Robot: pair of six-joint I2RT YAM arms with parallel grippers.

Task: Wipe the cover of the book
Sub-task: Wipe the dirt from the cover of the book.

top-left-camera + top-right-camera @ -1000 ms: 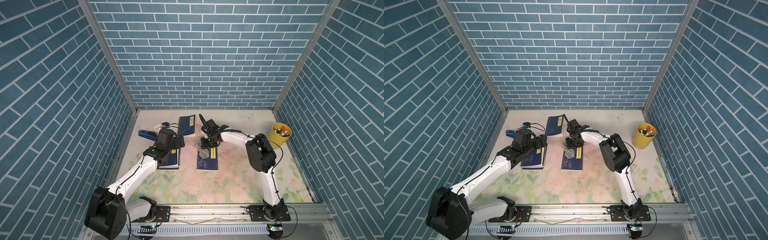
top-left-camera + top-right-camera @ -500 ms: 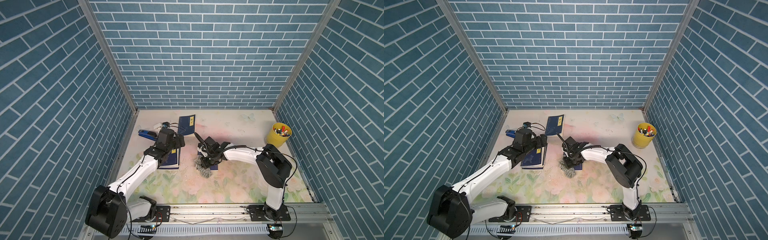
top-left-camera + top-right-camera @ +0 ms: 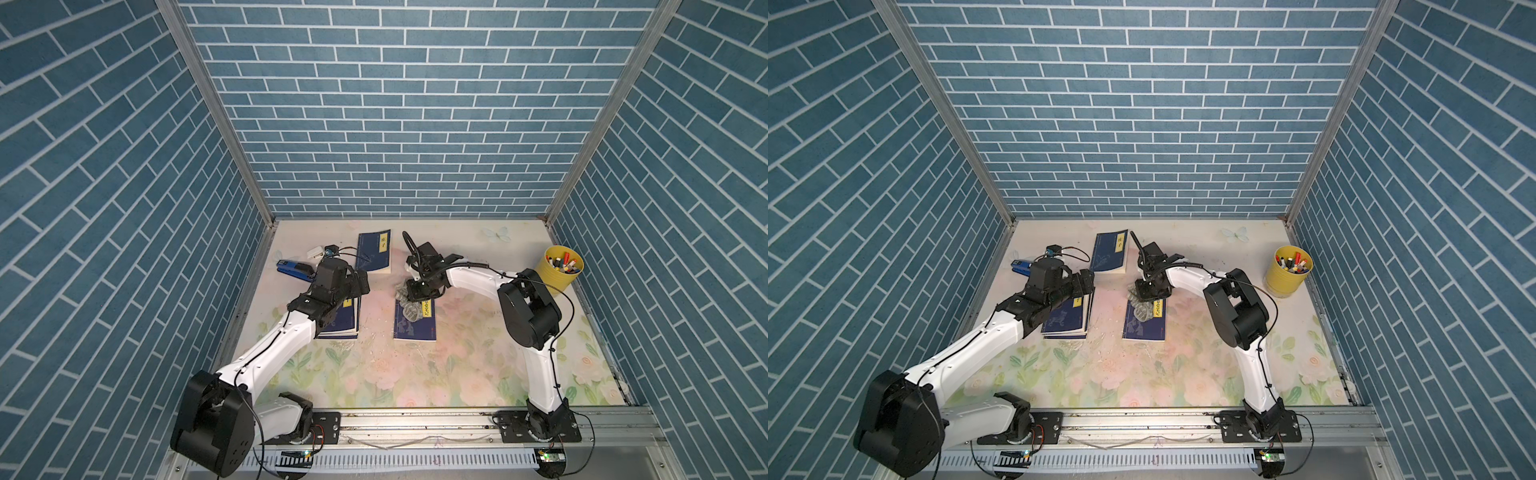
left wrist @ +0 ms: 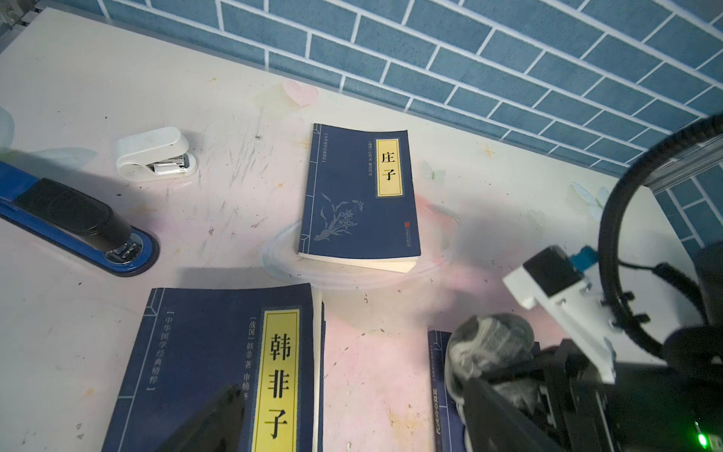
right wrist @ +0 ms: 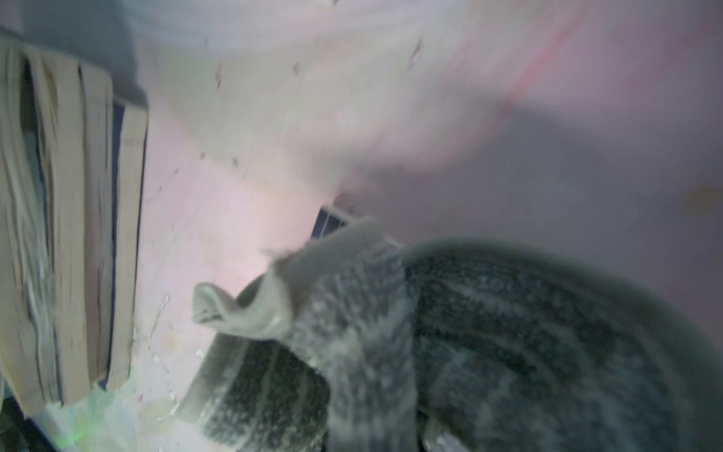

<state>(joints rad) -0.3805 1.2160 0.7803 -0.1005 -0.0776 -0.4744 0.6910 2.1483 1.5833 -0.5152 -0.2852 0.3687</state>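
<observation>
A dark blue book [image 3: 415, 328] [image 3: 1144, 326] with a yellow title strip lies flat mid-table. A crumpled grey cloth [image 3: 409, 309] [image 3: 1142, 309] rests on its far end, and my right gripper [image 3: 417, 293] [image 3: 1148, 293] is shut on it from above. In the right wrist view the cloth [image 5: 489, 332] hides the jaws, and only a corner of the book under it shows. My left gripper [image 3: 353, 291] [image 4: 352, 387] stands open and empty over the far end of a stack of similar blue books [image 3: 345, 322] [image 4: 219, 371].
Another blue book [image 3: 374, 251] [image 4: 360, 195] lies farther back. A blue stapler [image 3: 295, 270] [image 4: 74, 223] and a white stapler [image 4: 154, 154] sit at the back left. A yellow cup [image 3: 561, 270] of pens stands at the right. Crumbs dot the mat between the books.
My right gripper dragged the cloth toward the near end of the book half a second ago and is now back at its far end. The left arm has not moved.
</observation>
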